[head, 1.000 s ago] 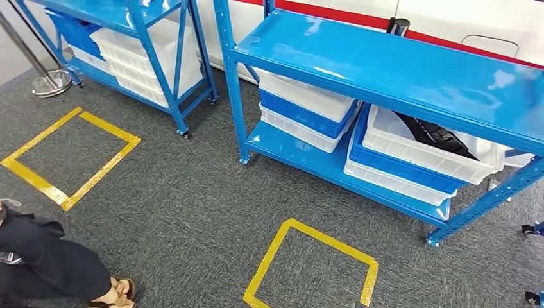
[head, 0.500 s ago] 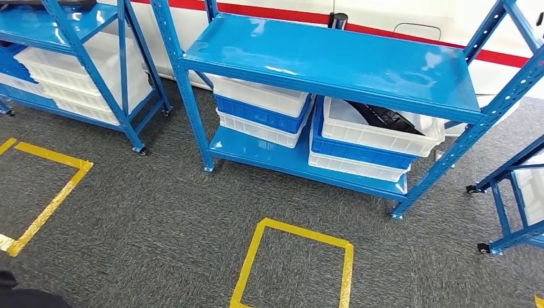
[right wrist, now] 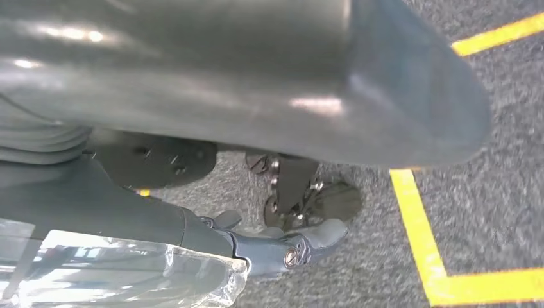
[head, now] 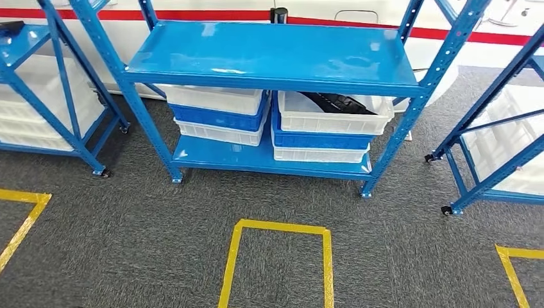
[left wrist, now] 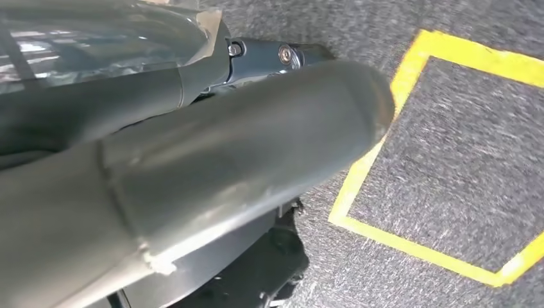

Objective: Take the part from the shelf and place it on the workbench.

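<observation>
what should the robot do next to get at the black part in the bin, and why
Probably step forward into the yellow floor square facing the middle shelf. The black part lies in the top white bin on the lower level, under the upper board. Both hands hang low over the carpet: left hand, right hand.

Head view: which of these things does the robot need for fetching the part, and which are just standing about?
For the job:
- black part in the top white bin
- middle shelf

Just standing about:
- left bin stack
- side shelves
- yellow tape square
</observation>
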Robot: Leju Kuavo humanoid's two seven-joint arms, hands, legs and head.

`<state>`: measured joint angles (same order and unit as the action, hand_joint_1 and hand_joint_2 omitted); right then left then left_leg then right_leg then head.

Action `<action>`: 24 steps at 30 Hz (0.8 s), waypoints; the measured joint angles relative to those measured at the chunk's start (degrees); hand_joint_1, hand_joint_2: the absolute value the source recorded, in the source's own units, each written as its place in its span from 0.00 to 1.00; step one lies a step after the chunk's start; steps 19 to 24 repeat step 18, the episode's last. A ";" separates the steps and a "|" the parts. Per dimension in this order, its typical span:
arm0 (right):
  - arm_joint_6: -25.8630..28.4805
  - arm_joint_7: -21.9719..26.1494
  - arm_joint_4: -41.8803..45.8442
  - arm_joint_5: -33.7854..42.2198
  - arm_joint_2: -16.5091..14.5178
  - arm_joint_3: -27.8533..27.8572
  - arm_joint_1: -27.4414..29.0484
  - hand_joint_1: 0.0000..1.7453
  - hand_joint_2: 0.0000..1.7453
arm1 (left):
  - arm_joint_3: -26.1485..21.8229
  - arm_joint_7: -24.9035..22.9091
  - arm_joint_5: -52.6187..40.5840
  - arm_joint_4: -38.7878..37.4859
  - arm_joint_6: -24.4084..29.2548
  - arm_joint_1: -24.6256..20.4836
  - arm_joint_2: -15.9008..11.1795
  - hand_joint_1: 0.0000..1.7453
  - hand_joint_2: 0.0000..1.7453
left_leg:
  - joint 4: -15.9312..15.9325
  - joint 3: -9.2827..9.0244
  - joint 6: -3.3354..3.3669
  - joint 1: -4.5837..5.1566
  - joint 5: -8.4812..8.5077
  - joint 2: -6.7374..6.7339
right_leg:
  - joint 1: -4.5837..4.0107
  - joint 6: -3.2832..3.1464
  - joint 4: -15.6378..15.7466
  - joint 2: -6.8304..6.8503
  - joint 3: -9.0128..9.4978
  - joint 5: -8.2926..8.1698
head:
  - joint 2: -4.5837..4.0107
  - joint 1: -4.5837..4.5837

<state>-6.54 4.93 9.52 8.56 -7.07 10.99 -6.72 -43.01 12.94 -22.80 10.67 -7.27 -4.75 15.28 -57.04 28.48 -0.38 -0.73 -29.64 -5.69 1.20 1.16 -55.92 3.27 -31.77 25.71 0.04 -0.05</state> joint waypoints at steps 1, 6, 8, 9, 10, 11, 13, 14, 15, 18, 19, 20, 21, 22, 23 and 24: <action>0.00 0.00 0.00 0.01 -0.01 0.01 0.01 0.00 0.00 | -0.01 0.01 0.00 0.01 -0.02 -0.05 0.01 0.00 0.00 | -2.15 0.79 -0.25 -0.11 -1.55 1.75 | 0.36 -0.42 0.11 -0.80 0.21 -0.20 | 0.00 0.15; -0.06 0.01 -0.01 0.06 -0.03 0.01 0.12 0.00 0.00 | -0.01 0.15 -0.14 0.02 0.09 -0.03 -0.02 0.00 0.00 | -15.70 7.74 -0.49 -0.27 -6.59 5.80 | 0.17 -1.01 0.05 -4.98 0.31 -0.41 | 0.00 0.36; -0.09 0.01 -0.02 0.14 -0.01 0.01 0.17 0.00 0.00 | -0.01 1.59 -0.21 0.01 -0.65 -0.03 -0.03 0.00 0.00 | -9.74 5.62 -0.37 -0.48 -2.10 6.70 | 0.20 -0.95 -0.03 -6.74 0.50 -0.39 | 0.00 0.38; -0.04 0.01 -0.02 0.16 -0.01 0.01 0.13 0.00 0.00 | -0.01 2.63 -0.18 0.01 -1.78 -0.10 -0.09 0.00 0.00 | -5.55 3.97 -0.29 -0.67 0.00 8.26 | 0.08 -0.85 -0.16 -7.54 0.51 -0.35 | 0.00 0.38; 0.10 0.00 -0.02 0.20 -0.04 0.01 0.04 0.00 0.00 | 0.00 3.42 -0.11 0.01 -3.11 -0.22 -0.17 0.00 0.00 | -2.44 2.77 -0.18 -0.80 1.32 9.49 | -0.07 -0.67 -0.22 -8.18 0.39 -0.34 | 0.00 0.34; 0.34 0.00 -0.02 0.26 -0.08 0.02 -0.04 0.00 0.00 | 0.01 3.80 -0.04 0.01 -4.32 -0.39 -0.31 0.00 0.00 | -0.51 2.06 0.01 -0.80 1.92 10.48 | -0.20 -0.37 -0.22 -8.73 0.16 -0.39 | 0.00 0.31; 1.19 -0.08 -0.02 0.29 -0.24 0.04 -0.20 0.00 0.00 | -0.01 3.75 0.12 0.02 -5.58 -0.75 -0.56 0.00 0.00 | 0.30 1.87 0.77 -0.47 2.06 10.03 | -0.26 0.52 0.13 -9.82 -0.47 -0.74 | 0.00 0.30; 1.79 -0.20 -0.02 0.21 -0.35 0.04 -0.29 0.00 0.00 | -0.02 3.74 0.23 0.02 -5.66 -0.91 -0.61 0.00 0.00 | 0.63 1.78 1.32 -0.41 2.35 9.34 | -0.17 0.90 0.18 -9.89 -0.71 -0.87 | 0.00 0.27; 2.53 -0.42 -0.02 0.10 -0.53 0.04 -0.52 0.00 0.00 | -0.04 3.76 0.32 0.02 -5.54 -1.09 -0.61 0.00 0.00 | 1.03 1.68 1.89 -0.42 2.67 8.69 | -0.17 1.06 -0.39 -9.21 -1.15 -0.59 | 0.00 0.23; 5.27 -1.16 -0.02 -0.16 -1.48 0.04 -2.00 0.00 0.00 | -0.06 3.78 0.55 0.02 -4.81 -1.48 -0.55 0.00 0.00 | 1.72 1.63 2.74 -0.49 3.22 6.93 | -0.24 0.55 -6.98 -5.34 -4.35 2.74 | 0.00 -0.23; 5.27 -1.16 -0.02 -0.16 -1.48 0.04 -2.00 0.00 0.00 | -0.06 3.78 0.55 0.02 -4.81 -1.48 -0.55 0.00 0.00 | 1.72 1.63 2.74 -0.49 3.22 6.93 | -0.24 0.55 -6.98 -5.34 -4.35 2.74 | 0.00 -0.23; 5.27 -1.16 -0.02 -0.16 -1.48 0.04 -2.00 0.00 0.00 | -0.06 3.78 0.55 0.02 -4.81 -1.48 -0.55 0.00 0.00 | 1.72 1.63 2.74 -0.49 3.22 6.93 | -0.24 0.55 -6.98 -5.34 -4.35 2.74 | 0.00 -0.23; 5.27 -1.16 -0.02 -0.16 -1.48 0.04 -2.00 0.00 0.00 | -0.06 3.78 0.55 0.02 -4.81 -1.48 -0.55 0.00 0.00 | 1.72 1.63 2.74 -0.49 3.22 6.93 | -0.24 0.55 -6.98 -5.34 -4.35 2.74 | 0.00 -0.23; 5.27 -1.16 -0.02 -0.16 -1.48 0.04 -2.00 0.00 0.00 | -0.06 3.78 0.55 0.02 -4.81 -1.48 -0.55 0.00 0.00 | 1.72 1.63 2.74 -0.49 3.22 6.93 | -0.24 0.55 -6.98 -5.34 -4.35 2.74 | 0.00 -0.23; 5.27 -1.16 -0.02 -0.16 -1.48 0.04 -2.00 0.00 0.00 | -0.06 3.78 0.55 0.02 -4.81 -1.48 -0.55 0.00 0.00 | 1.72 1.63 2.74 -0.49 3.22 6.93 | -0.24 0.55 -6.98 -5.34 -4.35 2.74 | 0.00 -0.23; 5.27 -1.16 -0.02 -0.16 -1.48 0.04 -2.00 0.00 0.00 | -0.06 3.78 0.55 0.02 -4.81 -1.48 -0.55 0.00 0.00 | 1.72 1.63 2.74 -0.49 3.22 6.93 | -0.24 0.55 -6.98 -5.34 -4.35 2.74 | 0.00 -0.23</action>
